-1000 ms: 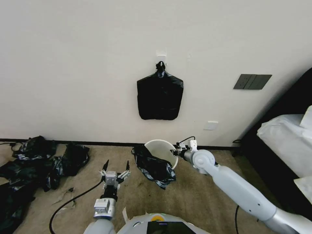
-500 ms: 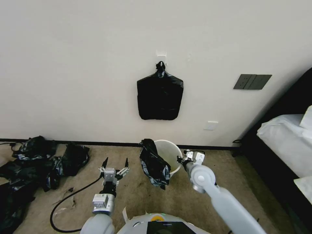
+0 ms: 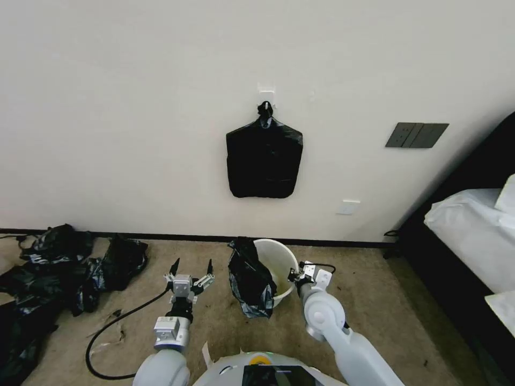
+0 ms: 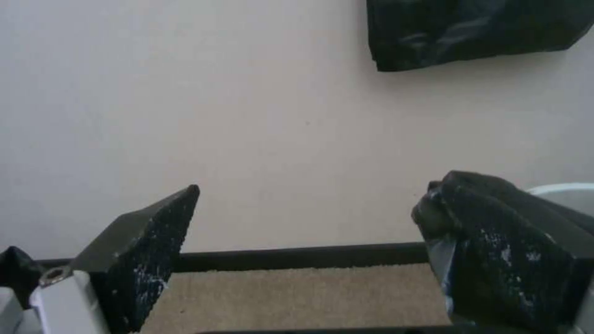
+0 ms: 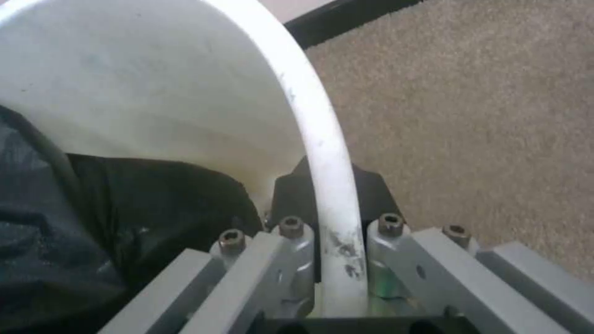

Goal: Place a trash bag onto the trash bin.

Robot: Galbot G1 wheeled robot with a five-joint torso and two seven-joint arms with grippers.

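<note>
On the carpet by the wall, head view: you see the bin (image 3: 278,268) tilted, mouth open toward you, and the bag (image 3: 250,279) draped over its left rim and hanging down the outside to the floor.
Right gripper, head view: your right gripper (image 3: 293,274) sits at the bin's right rim; from here you cannot tell how its fingers stand.
Left gripper, head view: your left gripper (image 3: 192,266) hovers left of the bag, apart from it, fingers spread wide and holding nothing.
Surroundings, head view: you also get a flat black bundle (image 3: 263,156) hanging on the wall above the bin, a heap of black bags (image 3: 64,268) on the floor at far left, and a bed (image 3: 472,236) at right.
Left wrist view: you look between two wide-apart fingers (image 4: 145,253) at the wall and baseboard; the bag (image 4: 495,241) bunches beside the far finger, with a sliver of bin rim (image 4: 566,189) behind it. Contact with the bag cannot be judged.
Right wrist view: here you see what the head view hides: the fingers (image 5: 291,260) are clamped on the bin rim (image 5: 328,185), one inside, one outside. The bag (image 5: 93,222) lies over the bin's left rim, across from the grip.
</note>
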